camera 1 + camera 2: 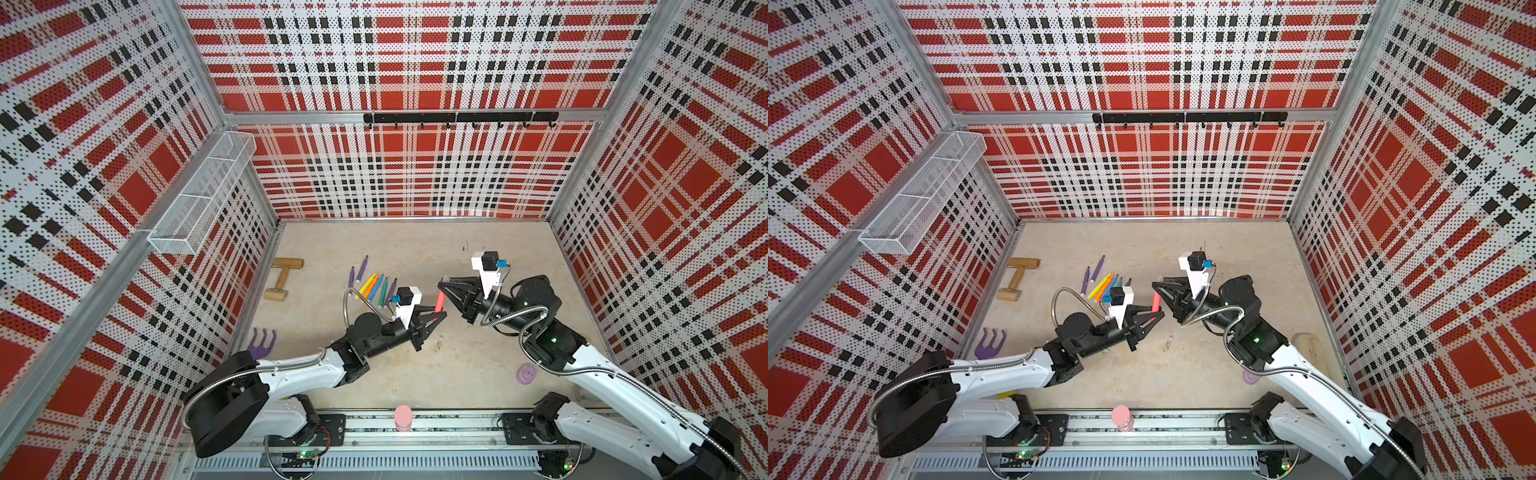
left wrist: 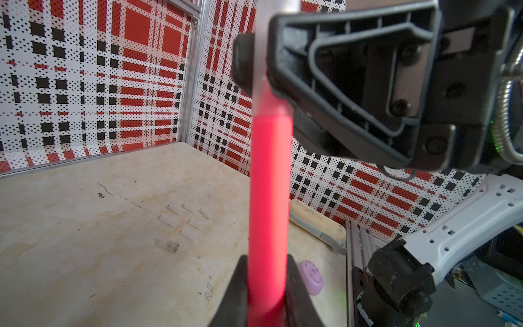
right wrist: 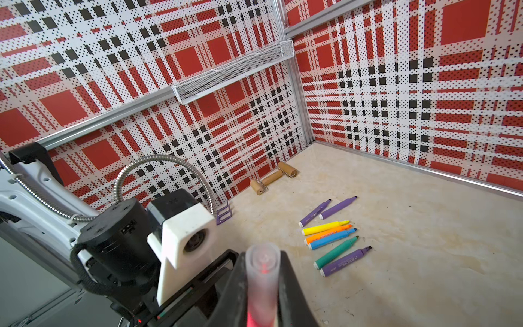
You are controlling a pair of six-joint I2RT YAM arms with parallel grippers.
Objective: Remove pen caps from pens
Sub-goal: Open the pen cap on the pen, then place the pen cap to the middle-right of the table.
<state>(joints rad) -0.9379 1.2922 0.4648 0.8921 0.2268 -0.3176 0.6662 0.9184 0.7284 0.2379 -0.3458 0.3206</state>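
Light is bright, even and diffuse, and only soft, faint shadows lie on the beige marbled tabletop. In both top views the red, black and white plaid perforated walls bow toward the edges. In the left wrist view the pink-red felt pen, close to the lens, is blurred and oversaturated. In the right wrist view the frosted translucent cap is soft, while the coloured felt pens on the table are sharp
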